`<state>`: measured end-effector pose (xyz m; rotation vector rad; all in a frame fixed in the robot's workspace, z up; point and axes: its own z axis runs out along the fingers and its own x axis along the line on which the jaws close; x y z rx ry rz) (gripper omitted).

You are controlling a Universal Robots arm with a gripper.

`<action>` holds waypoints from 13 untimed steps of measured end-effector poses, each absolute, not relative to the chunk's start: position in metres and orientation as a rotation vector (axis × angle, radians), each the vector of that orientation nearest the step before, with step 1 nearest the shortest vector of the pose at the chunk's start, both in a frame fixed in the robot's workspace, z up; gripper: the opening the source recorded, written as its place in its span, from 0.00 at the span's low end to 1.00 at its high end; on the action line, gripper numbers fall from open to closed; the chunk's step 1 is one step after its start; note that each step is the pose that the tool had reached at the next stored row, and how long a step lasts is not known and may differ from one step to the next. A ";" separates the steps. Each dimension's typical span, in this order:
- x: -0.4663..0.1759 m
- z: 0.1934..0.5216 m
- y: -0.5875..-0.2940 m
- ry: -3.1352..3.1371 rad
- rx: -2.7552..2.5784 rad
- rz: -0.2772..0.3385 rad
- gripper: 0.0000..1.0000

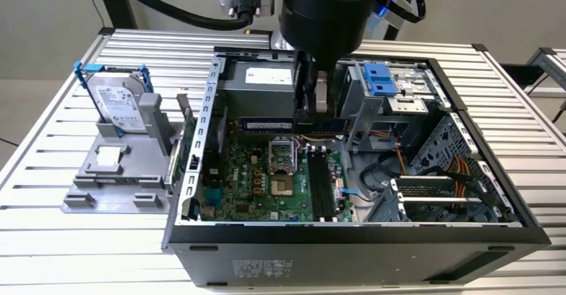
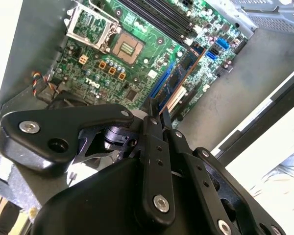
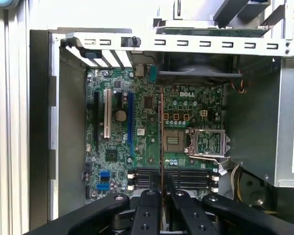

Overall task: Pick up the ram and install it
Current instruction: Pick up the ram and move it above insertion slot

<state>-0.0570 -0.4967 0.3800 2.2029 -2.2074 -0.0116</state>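
My gripper (image 1: 315, 117) hangs inside the open computer case (image 1: 354, 232) and is shut on the ram (image 1: 264, 124), a thin bluish stick held level on its long edge above the back of the motherboard (image 1: 248, 182). In the first wrist view the ram (image 2: 179, 81) (image 3: 160, 132) shows edge-on, sticking out from between the shut fingers (image 2: 152, 128) (image 3: 148, 211). The long black slots (image 1: 322, 187) (image 3: 186, 178) lie empty on the board, below the stick and apart from it.
A silver hard drive in a blue frame (image 1: 119, 103) stands on a grey holder outside the case at the exterior view's left. Inside are the power supply (image 1: 256, 83), the processor socket (image 1: 281, 152), a blue-topped drive cage (image 1: 388, 79) and loose cables (image 1: 451, 176).
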 end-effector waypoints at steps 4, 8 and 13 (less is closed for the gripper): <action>-0.053 0.380 -0.497 -2.207 2.203 -0.012 0.00; -0.049 0.380 -0.497 -2.208 2.203 -0.012 0.00; -0.043 0.380 -0.497 -2.208 2.202 -0.012 0.00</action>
